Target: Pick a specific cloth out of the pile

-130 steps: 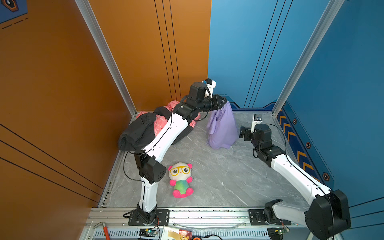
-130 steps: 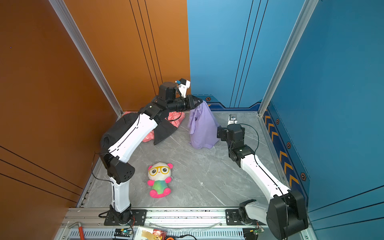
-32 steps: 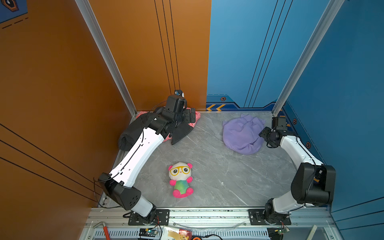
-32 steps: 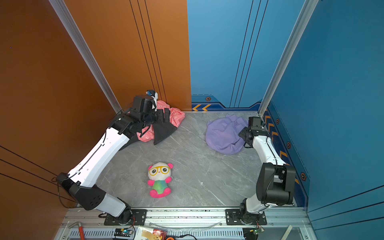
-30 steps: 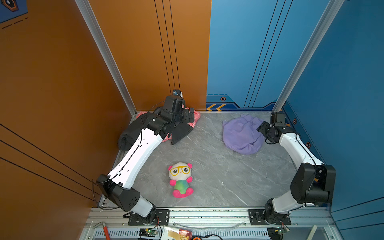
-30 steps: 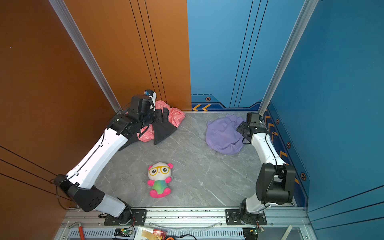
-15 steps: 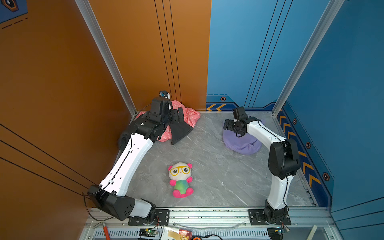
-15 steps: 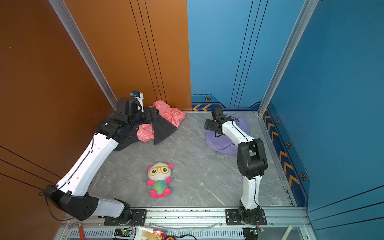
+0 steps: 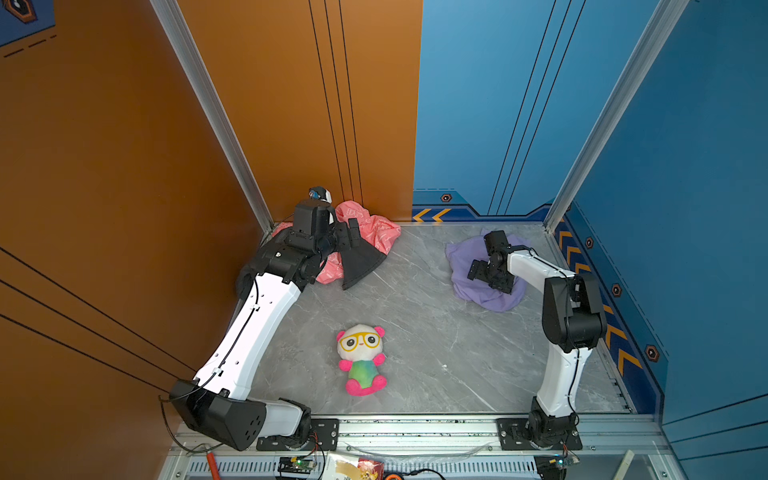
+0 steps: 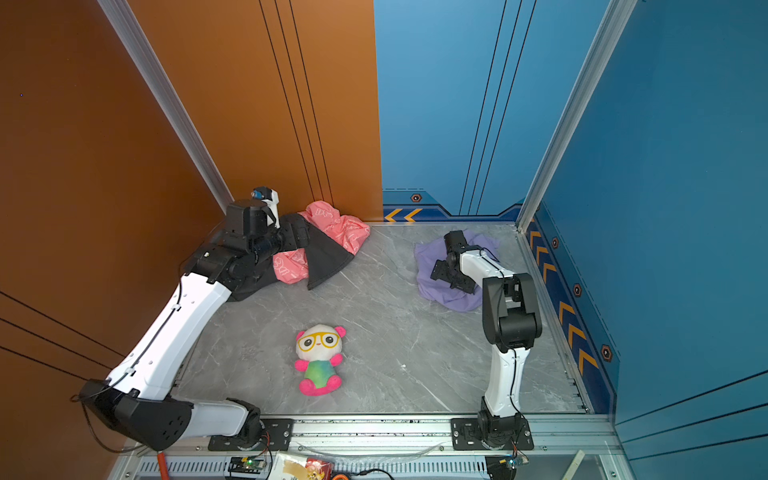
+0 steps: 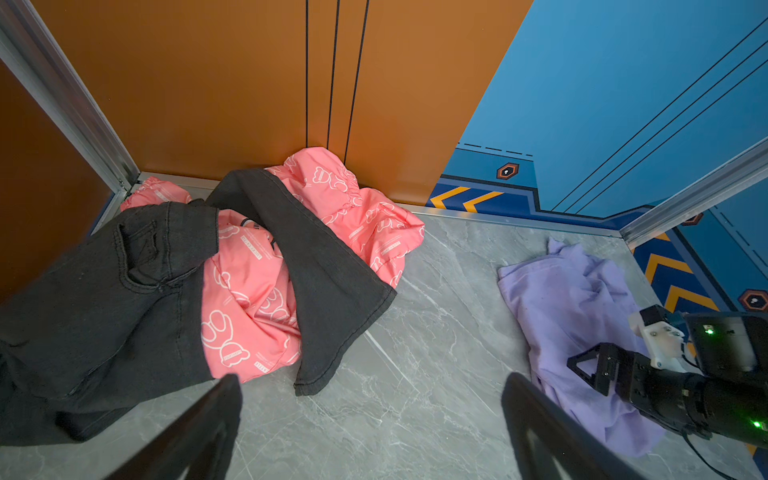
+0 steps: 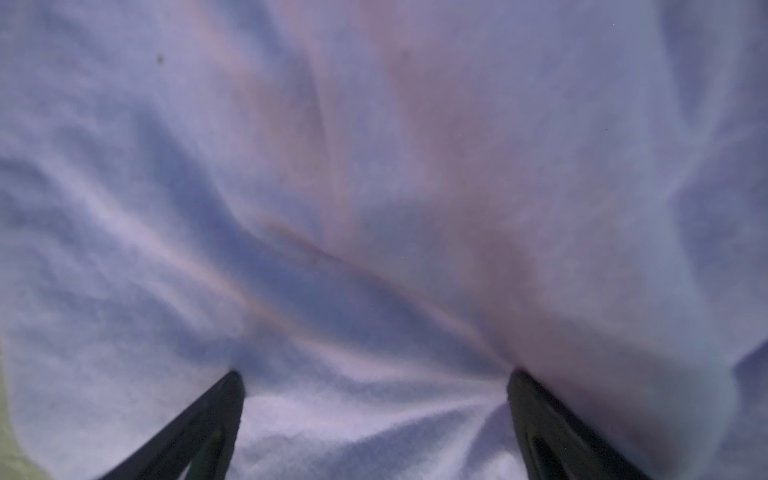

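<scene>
The lilac cloth (image 9: pixel 467 289) (image 10: pixel 430 291) (image 11: pixel 573 291) lies crumpled on the grey floor at the back right, apart from the pile. My right gripper (image 9: pixel 488 277) (image 10: pixel 451 276) (image 12: pixel 374 374) points down onto it, open, with both fingertips pressing into the fabric. The pile sits in the back left corner: a coral-pink printed garment (image 9: pixel 376 232) (image 10: pixel 343 228) (image 11: pixel 245 307) under a black-grey one (image 9: pixel 361 262) (image 10: pixel 328 257) (image 11: pixel 104 299). My left gripper (image 9: pixel 351 237) (image 10: pixel 297 237) (image 11: pixel 372 378) hovers over the pile, open and empty.
A plush panda toy (image 9: pixel 360 357) (image 10: pixel 319 357) lies near the front middle of the marble floor (image 9: pixel 424 332). Orange walls close the left and back left, blue walls the back right and right. A metal rail (image 9: pixel 415 426) runs along the front.
The cloth, earlier held up by my left gripper, now lies on the floor. My right gripper has lowered and swung in over it. My left arm has drawn back toward the pile.
</scene>
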You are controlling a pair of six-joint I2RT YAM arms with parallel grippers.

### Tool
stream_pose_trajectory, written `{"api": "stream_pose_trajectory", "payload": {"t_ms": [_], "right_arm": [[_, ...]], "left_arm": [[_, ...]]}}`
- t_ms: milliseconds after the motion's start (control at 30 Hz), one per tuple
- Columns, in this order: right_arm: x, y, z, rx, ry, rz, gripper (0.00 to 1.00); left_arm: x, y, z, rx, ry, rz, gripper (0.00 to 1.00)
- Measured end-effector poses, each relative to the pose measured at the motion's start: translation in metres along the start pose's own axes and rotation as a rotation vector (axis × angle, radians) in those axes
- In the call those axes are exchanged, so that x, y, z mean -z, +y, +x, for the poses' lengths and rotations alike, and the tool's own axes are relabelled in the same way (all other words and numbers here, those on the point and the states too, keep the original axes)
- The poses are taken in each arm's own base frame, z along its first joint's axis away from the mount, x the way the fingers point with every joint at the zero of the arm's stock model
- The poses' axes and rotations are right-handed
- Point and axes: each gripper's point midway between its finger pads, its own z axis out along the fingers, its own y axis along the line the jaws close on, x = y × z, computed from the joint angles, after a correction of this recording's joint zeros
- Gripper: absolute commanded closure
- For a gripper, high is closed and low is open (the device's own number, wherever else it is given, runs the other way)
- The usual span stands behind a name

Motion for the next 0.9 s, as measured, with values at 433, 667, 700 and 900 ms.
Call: {"api": "stream_pose_trajectory", "payload": {"t_ms": [433, 667, 700, 900], "right_arm": [[0.005, -0.036, -0.023, -0.104, -0.023, 0.027, 0.00], [0.096, -0.007, -0.076, -0.089, -0.337, -0.124, 0.00], [0.116, -0.005, -0.084, -0.086, -0.409, -0.150, 0.00], [0.193, -0.021, -0.096, -0.058, -0.736, -0.210, 0.00]], "left_arm": [[-0.015, 0.004, 0.003, 0.019, 0.017, -0.003, 0.02], [-0.027, 0.043, 0.027, 0.033, 0.000, -0.086, 0.02], [-0.028, 0.050, 0.033, 0.030, -0.008, -0.100, 0.02], [-0.022, 0.091, 0.068, 0.005, -0.149, -0.157, 0.02]]}}
